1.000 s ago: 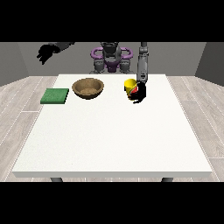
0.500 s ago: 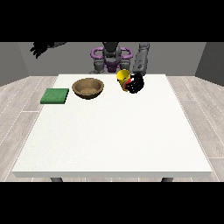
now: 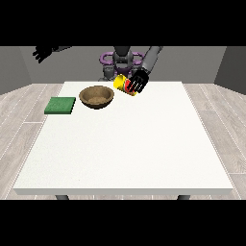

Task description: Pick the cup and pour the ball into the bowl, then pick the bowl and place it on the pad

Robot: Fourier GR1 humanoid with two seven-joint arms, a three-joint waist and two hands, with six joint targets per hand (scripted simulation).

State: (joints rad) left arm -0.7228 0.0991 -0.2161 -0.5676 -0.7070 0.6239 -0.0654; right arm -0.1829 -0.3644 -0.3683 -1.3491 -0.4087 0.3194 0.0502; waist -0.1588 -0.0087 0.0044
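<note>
Your working hand (image 3: 137,82), the one at the view's right, has its fingers curled round the yellow cup (image 3: 122,83) and holds it in the air, tipped so that its mouth points up and toward the view's left. Something red shows between the fingers against the cup's side; you cannot tell whether that is the ball or a marking on the cup. Starting from the edge nearest the camera, you see a broad stretch of bare white table (image 3: 125,153) with nothing on it, and everything that matters sits toward the far end. There, the green pad (image 3: 60,105) lies flat near the table's edge at the view's left. Just beside it, toward the middle, stands the brown bowl (image 3: 97,96), upright and apart from the pad. The tipped cup hangs just past the bowl's rim at the view's right side, a little above it and not touching it. Farther back, the arm of the holding hand rises to the robot's torso (image 3: 123,60) behind the table. Your other hand (image 3: 42,53) is lifted high at the view's upper left, well away from the table, fingers spread and holding nothing.
</note>
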